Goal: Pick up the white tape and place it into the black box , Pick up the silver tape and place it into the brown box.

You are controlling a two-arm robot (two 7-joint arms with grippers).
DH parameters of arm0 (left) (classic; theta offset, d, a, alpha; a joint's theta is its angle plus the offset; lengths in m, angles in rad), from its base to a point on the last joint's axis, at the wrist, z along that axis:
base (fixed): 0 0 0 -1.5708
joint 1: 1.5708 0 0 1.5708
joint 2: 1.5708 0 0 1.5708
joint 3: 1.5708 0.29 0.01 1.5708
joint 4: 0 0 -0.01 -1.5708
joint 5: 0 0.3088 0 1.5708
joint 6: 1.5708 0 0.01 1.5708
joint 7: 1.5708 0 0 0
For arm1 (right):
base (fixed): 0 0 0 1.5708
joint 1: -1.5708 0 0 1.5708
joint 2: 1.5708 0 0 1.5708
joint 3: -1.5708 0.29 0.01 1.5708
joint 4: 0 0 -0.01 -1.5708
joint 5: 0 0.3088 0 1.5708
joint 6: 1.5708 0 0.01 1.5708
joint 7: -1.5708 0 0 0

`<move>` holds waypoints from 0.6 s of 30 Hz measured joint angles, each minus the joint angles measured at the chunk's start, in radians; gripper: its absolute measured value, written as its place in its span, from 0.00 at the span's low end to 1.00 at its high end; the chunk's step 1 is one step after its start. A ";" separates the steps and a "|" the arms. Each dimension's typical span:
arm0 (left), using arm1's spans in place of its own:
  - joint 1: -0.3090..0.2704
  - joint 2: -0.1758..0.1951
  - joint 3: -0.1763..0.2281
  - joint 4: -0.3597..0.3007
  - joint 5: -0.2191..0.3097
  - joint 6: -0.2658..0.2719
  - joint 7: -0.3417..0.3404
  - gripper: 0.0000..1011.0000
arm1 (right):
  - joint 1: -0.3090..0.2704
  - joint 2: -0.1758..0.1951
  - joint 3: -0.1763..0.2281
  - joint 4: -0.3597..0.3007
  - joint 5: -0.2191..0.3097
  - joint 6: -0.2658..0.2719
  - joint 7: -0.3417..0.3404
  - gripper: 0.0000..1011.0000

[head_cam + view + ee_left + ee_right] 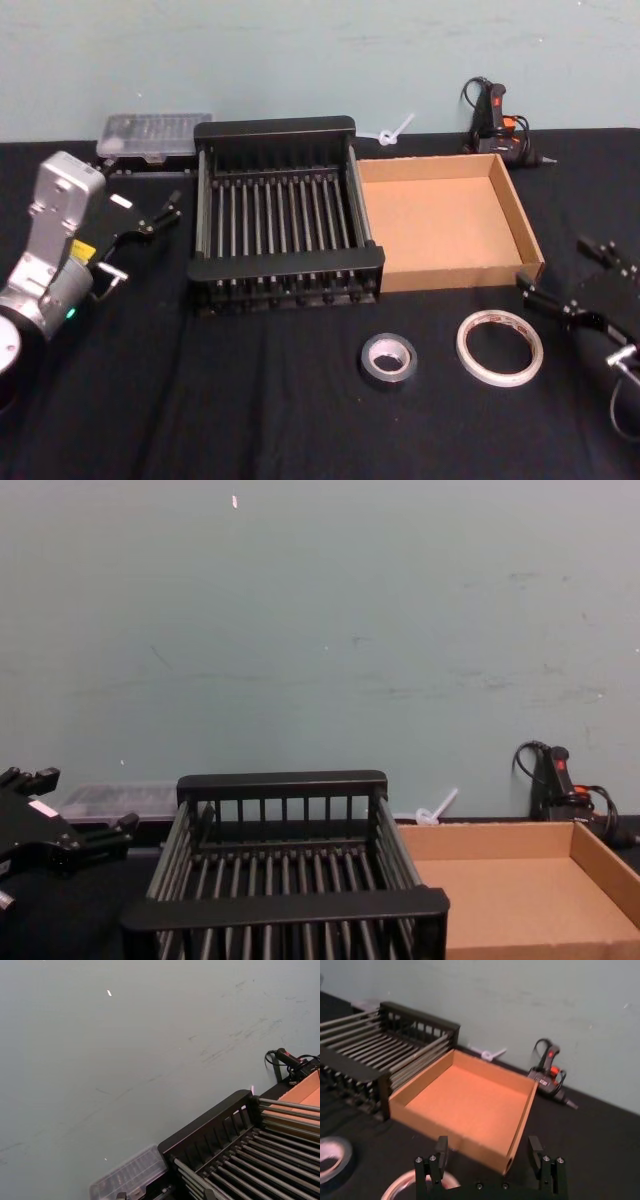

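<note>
At the far left, the left gripper (150, 215) hangs above the black cloth-covered table (250, 420), its dark fingers spread apart and holding nothing, just left of the black plastic crate with slatted sides and floor (285, 265). In the chest view the same gripper (60, 825) sits at the lower left, beside the crate (285, 905). Behind it, against the pale green wall (300, 50), lies a clear plastic compartment case (155, 135).

The black crate stands touching the shallow tan cardboard tray with low walls (525, 235) on its right side; both are bare inside. A white clip-like object (393, 131) lies behind them, and a black glue gun with orange trigger (497, 120) rests near the wall beyond the tray.

In front of the boxes, on the cloth, the dull grey-silver roll of tape (388, 360) lies flat, and just to its right lies the flat white roll of tape with reddish marks on its core (499, 346), the two apart.

At the far right, the right gripper (565, 285) hovers near the white roll, beside the tray's front corner. The right wrist view shows its fingers (441, 1157) released and wide, nothing between them, with the white roll (402, 1187) partly under them and the tray (517, 1135) ahead.
</note>
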 joint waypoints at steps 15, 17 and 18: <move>0.000 0.000 0.000 0.000 0.000 0.000 0.000 0.99 | -0.002 -0.016 -0.013 0.037 -0.014 0.102 0.056 0.99; 0.000 0.000 0.000 0.000 0.000 0.000 0.000 0.99 | 0.008 -0.024 -0.020 0.053 -0.022 0.118 0.069 0.99; 0.000 0.000 0.000 0.000 0.000 0.000 0.000 0.99 | 0.008 -0.024 -0.020 0.053 -0.022 0.118 0.069 0.99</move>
